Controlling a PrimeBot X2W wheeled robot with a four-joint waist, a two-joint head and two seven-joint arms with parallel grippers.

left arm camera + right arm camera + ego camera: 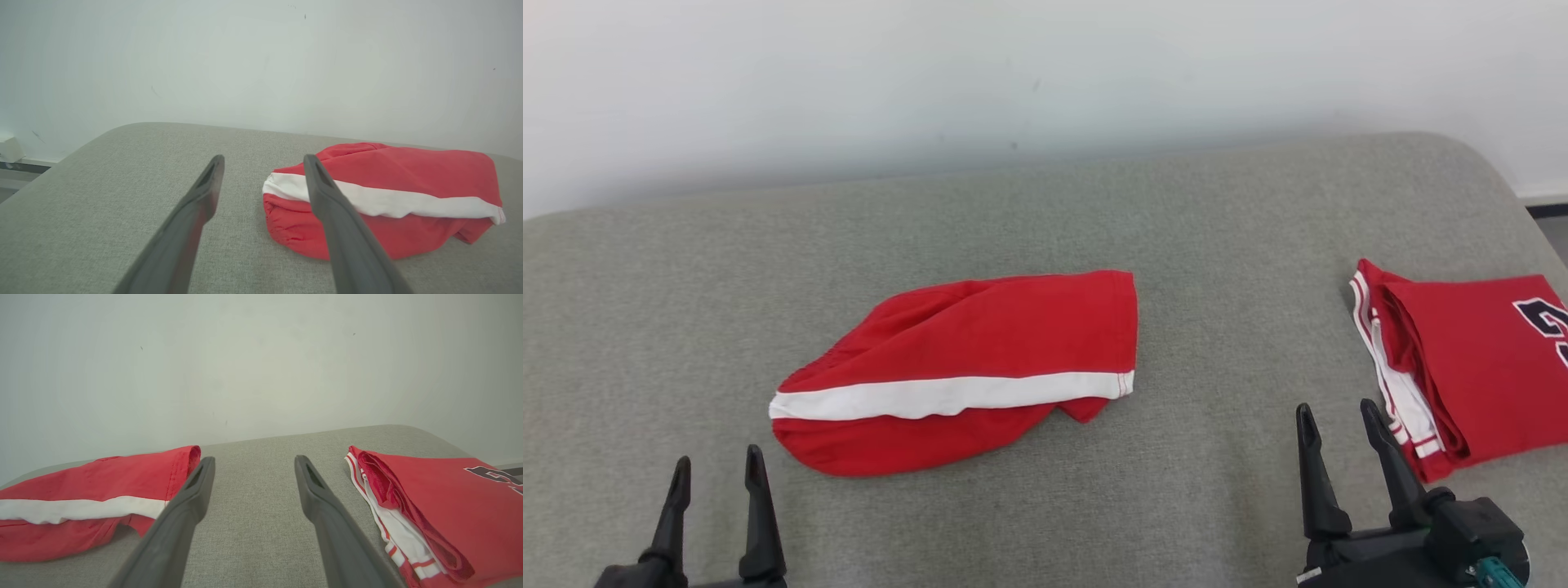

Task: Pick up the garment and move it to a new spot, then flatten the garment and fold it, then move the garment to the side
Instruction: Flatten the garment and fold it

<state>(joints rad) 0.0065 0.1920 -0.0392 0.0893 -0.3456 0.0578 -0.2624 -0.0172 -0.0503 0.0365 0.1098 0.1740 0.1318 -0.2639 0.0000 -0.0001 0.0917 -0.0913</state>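
The garment is a pair of red shorts with a white side stripe, folded over and lying in the middle of the grey padded surface. It also appears in the left wrist view as the red shorts right of the fingers, and in the right wrist view as the shorts at the left. My left gripper stands open at the lower left, a little short of the shorts' waistband end, with nothing between its fingers. My right gripper is open at the lower right, empty, between the shorts and a folded jersey.
A folded red jersey with white trim and dark numbers lies at the right edge of the surface, close beside my right gripper; it shows as the jersey in the right wrist view. A pale wall runs behind the surface.
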